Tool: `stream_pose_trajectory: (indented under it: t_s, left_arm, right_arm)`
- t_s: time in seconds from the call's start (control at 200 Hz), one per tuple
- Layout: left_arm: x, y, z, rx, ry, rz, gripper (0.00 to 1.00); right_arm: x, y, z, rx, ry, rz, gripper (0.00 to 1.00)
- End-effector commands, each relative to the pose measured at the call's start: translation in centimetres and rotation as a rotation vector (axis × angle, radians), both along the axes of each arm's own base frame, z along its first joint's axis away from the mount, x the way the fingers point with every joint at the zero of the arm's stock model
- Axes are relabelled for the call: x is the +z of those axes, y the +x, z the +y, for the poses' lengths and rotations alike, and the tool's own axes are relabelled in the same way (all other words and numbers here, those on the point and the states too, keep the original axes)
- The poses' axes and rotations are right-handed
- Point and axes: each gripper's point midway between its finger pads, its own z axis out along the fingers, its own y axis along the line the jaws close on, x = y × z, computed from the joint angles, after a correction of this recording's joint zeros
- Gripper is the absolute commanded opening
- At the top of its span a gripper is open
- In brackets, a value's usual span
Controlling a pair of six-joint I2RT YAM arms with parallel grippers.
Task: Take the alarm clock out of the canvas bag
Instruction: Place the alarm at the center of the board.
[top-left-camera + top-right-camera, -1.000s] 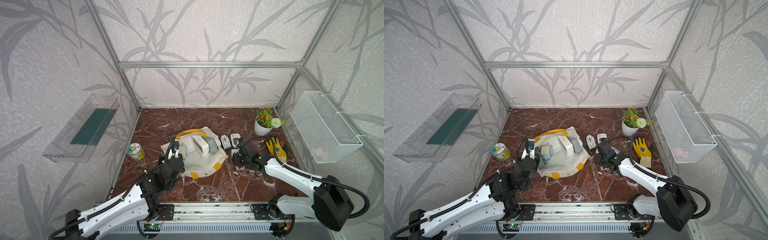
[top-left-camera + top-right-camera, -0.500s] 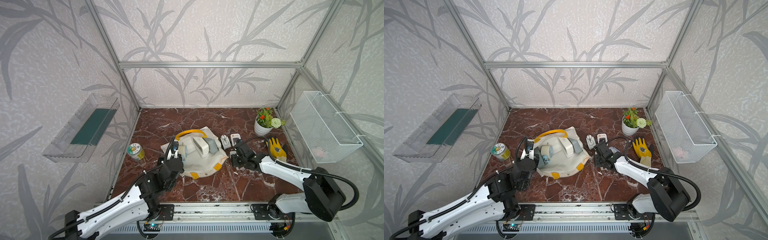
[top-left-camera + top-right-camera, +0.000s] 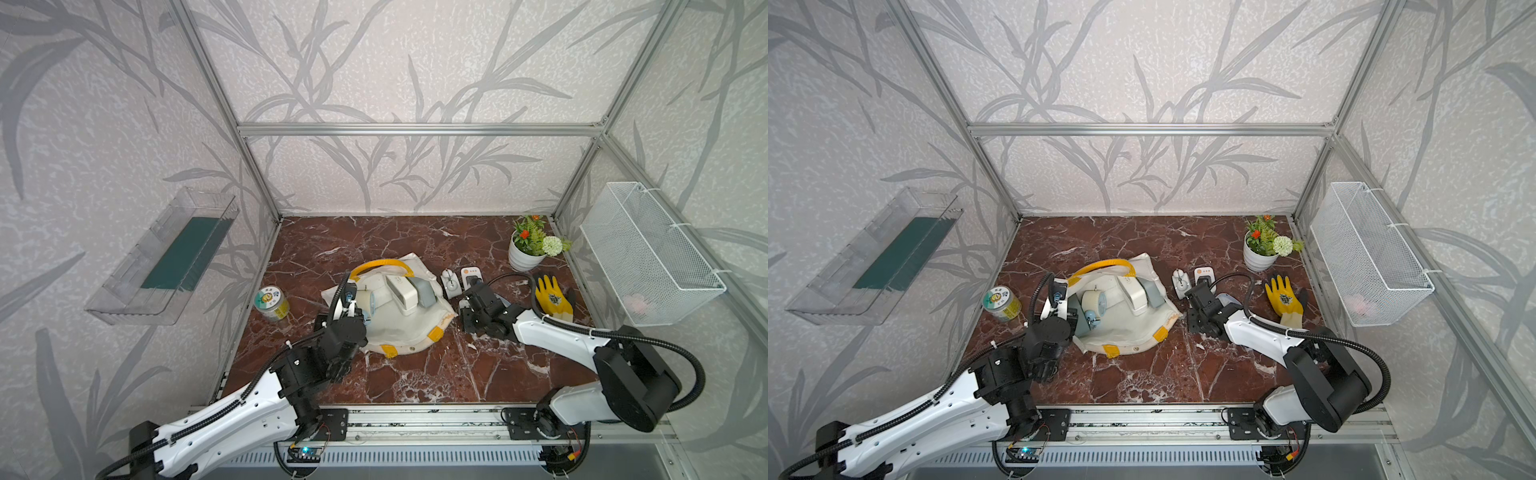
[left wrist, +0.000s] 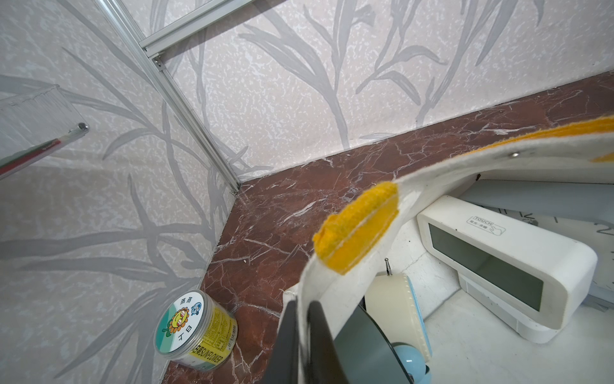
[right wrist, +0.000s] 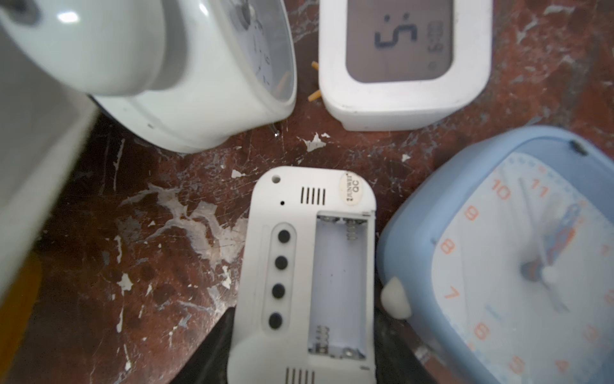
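While the left gripper [image 3: 351,307] meets the rim of the canvas bag [image 3: 399,332] in both top views, the right gripper [image 3: 473,297] hangs beside it. Left wrist: closed fingers [image 4: 320,339] pinch the rim; slipping would collapse the mouth. Right wrist: jaws clasp the white alarm clock [image 5: 309,252] with the empty battery bay, outside the bag, a blue clock [image 5: 498,266] alongside; opening may shove it.

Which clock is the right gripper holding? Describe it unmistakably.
Right of the cream canvas bag with yellow handles sits a clock cluster. The right gripper holds the white rectangular plastic clock: only it shows its back, four black buttons and an empty battery bay.
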Motion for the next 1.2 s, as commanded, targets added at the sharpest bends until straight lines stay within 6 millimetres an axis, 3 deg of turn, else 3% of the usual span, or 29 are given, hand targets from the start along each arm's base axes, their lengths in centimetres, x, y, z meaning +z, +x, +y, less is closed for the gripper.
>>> stream_pose_trajectory:
  t_s: [0.0, 0.175, 0.58, 1.195]
  left_arm:
    - [1.0, -0.2, 0.9, 0.044, -0.01, -0.032, 0.0]
    - [1.0, -0.2, 0.9, 0.042, -0.008, -0.031, 0.0]
    - [0.8, -0.2, 0.9, 0.044, -0.011, -0.027, 0.0]
    - [0.7, -0.2, 0.9, 0.045, -0.016, -0.025, 0.0]
  right_arm:
    - [-1.3, -0.9, -0.9, -0.017, -0.03, 0.041, 0.45]
    - [-1.5, -1.1, -0.9, -0.018, -0.023, 0.047, 0.58]
    - [-1.5, -1.2, -0.8, -0.018, -0.021, 0.053, 0.66]
    - [1.1, -0.7, -0.8, -0.024, 0.012, -0.009, 0.73]
